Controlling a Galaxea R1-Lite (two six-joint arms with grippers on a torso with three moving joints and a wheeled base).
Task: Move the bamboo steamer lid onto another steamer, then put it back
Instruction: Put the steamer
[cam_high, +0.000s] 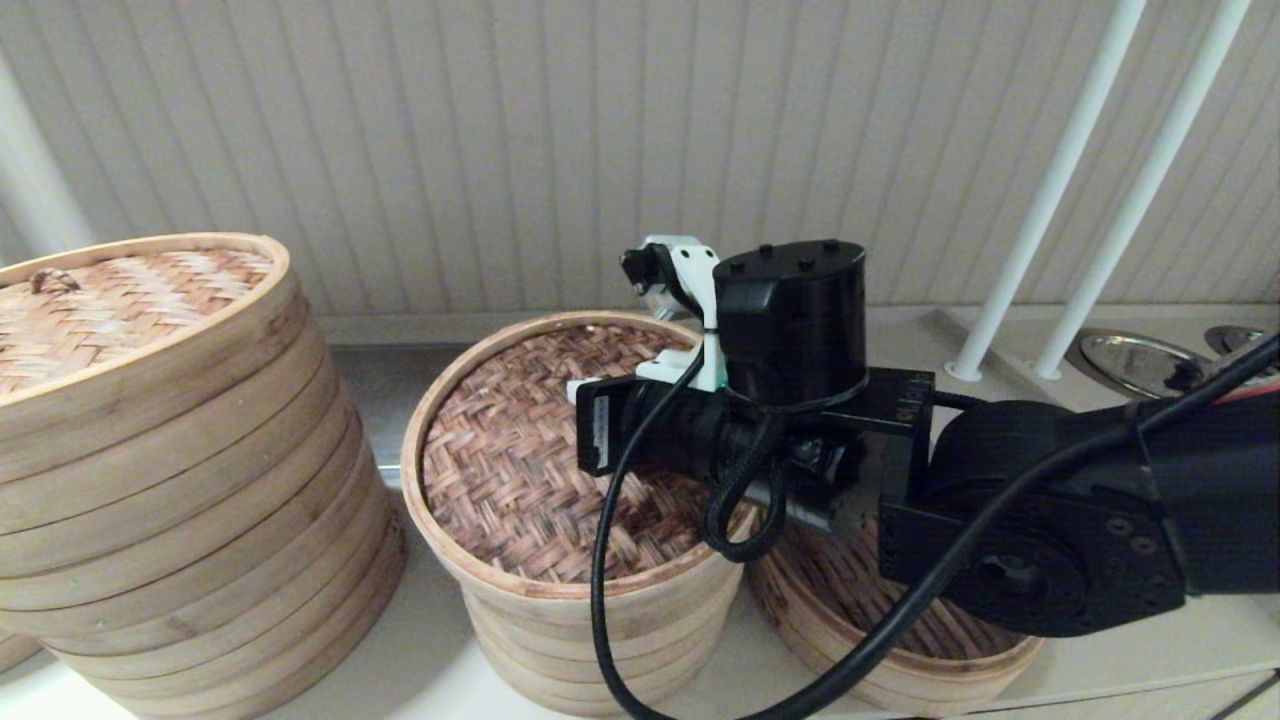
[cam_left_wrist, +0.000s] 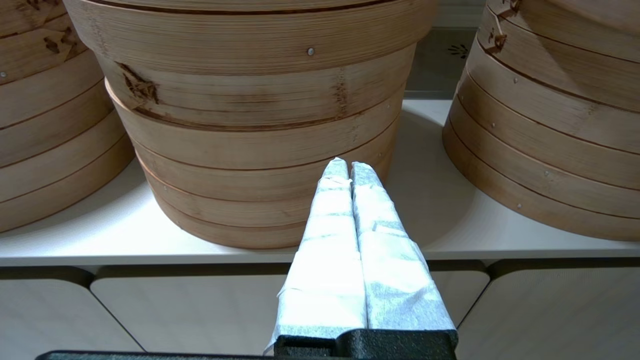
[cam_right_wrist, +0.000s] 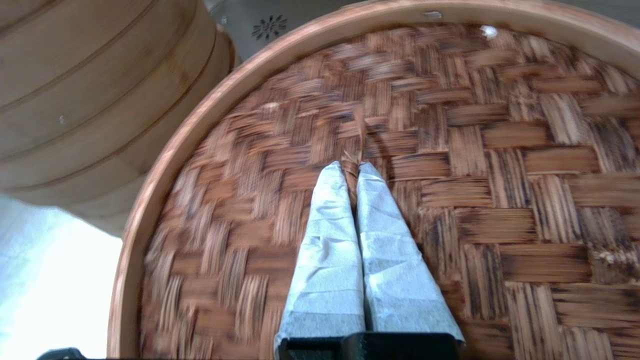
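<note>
Pale ribbed wall panels behind, a light counter (cam_high: 430, 650) below. On the middle stack (cam_high: 560, 640), directly under the right gripper (cam_right_wrist: 350, 167): the bamboo steamer lid (cam_high: 510, 470), dark herringbone weave, pale band rim, lying flat. Right gripper low over the woven top, near its centre, fingers (cam_right_wrist: 325, 240) pressed together with tips at a small raised tuft of weave; whether anything is pinched there, cannot tell. Wrist and black arm reaching across from the right, cable looping down in front of the stack. Just beyond the arm's elbow side, partly hidden beneath it: another steamer (cam_high: 880, 620), shallow, dark slatted bottom, pale rim, sitting on the counter beside the middle stack. On the far side from the arm: big wide stack (cam_high: 170, 480) with a lighter woven lid (cam_high: 110, 300) and small loop handle. Two white poles (cam_high: 1050, 190) and a metal dish (cam_high: 1140, 360) back at the right. Left gripper (cam_left_wrist: 349, 167) out of the head view, held level before the counter edge, fingertips closed together and empty, pointing at the side of a bamboo stack (cam_left_wrist: 260, 125), pale cabinet fronts (cam_left_wrist: 190, 310) beneath.
</note>
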